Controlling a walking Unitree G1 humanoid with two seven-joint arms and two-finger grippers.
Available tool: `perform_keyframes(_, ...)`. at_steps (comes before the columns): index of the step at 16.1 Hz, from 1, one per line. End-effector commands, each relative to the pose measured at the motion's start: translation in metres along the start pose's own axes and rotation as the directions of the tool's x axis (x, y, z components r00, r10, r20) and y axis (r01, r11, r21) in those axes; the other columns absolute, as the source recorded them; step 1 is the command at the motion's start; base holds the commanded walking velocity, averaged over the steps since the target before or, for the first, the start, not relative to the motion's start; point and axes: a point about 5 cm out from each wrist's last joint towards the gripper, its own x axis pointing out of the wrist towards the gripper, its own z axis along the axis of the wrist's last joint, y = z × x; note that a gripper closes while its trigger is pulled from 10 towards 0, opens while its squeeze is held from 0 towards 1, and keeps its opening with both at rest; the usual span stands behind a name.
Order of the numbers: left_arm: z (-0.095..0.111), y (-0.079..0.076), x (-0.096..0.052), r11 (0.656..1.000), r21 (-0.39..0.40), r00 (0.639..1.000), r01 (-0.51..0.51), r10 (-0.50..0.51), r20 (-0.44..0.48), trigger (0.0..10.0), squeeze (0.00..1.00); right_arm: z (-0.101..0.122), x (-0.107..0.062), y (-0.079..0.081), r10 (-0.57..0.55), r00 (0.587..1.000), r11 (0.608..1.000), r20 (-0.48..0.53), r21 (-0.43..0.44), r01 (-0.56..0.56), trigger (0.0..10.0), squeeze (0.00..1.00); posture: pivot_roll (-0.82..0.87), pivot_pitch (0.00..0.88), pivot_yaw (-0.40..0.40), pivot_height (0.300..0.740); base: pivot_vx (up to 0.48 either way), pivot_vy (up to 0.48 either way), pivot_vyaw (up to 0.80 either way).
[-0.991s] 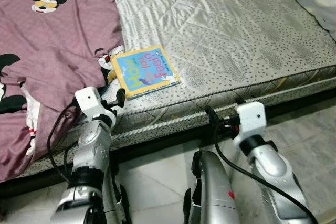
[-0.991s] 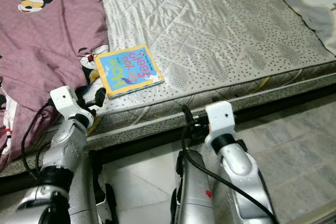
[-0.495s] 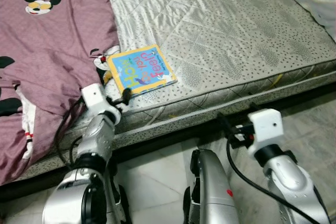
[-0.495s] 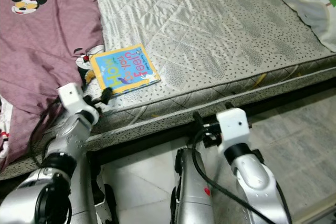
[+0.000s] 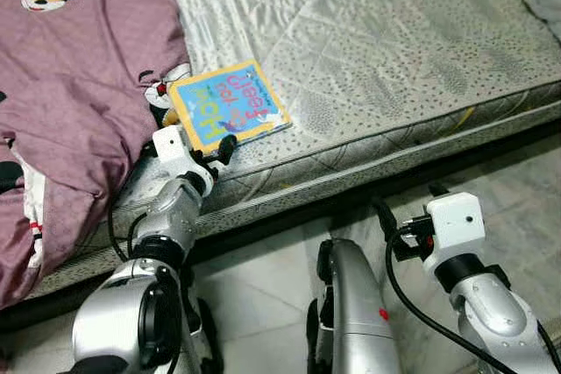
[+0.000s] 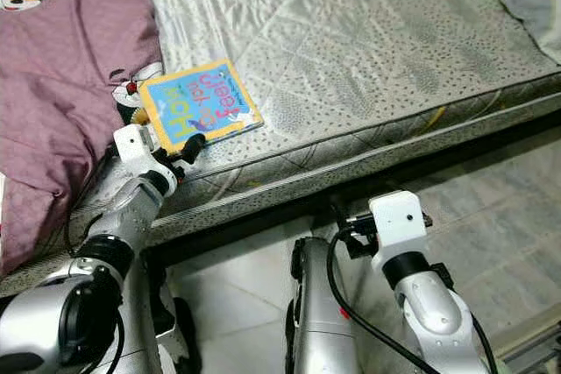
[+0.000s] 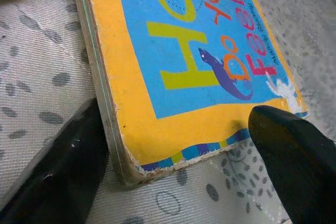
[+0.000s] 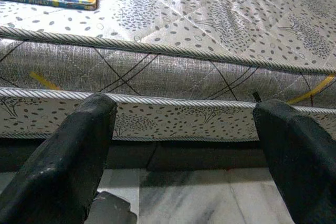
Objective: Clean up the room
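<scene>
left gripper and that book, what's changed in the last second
The left gripper has reached forward from the mattress edge to the square blue and yellow board book; its open fingers now straddle the book's near corner without clamping it. The right gripper drew back toward the floor. The book, purple cartoon-print blanket and grey quilted mattress stayed put.

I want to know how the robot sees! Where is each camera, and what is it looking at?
Left and right eye views: on the head, looking down at the mattress, both silver arms showing.
Left wrist view: on the left arm, looking along the open left gripper at the book.
Right wrist view: on the right arm, open right gripper facing the mattress side.
All show the book.
</scene>
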Motion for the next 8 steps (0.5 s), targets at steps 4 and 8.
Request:
perform_keyframes(4, -0.020, -0.011, -0.001, 0.986, -0.136, 0.992, 0.094, -0.104, -0.067, 0.0, 0.00, 0.002, -0.005, -0.006, -0.038, 0.999, 0.999, -0.007, -0.020, 0.038, 10.0, 0.00, -0.37, 0.371, -0.046, 0.528, 0.000, 0.000, 0.00)
perform_keyframes(8, -0.017, -0.017, 0.000, 0.951, -0.251, 0.981, 0.182, -0.192, -0.019, 0.0, 0.00, 0.002, -0.003, -0.008, -0.049, 0.999, 0.998, -0.002, -0.030, 0.049, 10.0, 0.00, -0.37, 0.362, -0.043, 0.528, 0.000, 0.000, 0.00)
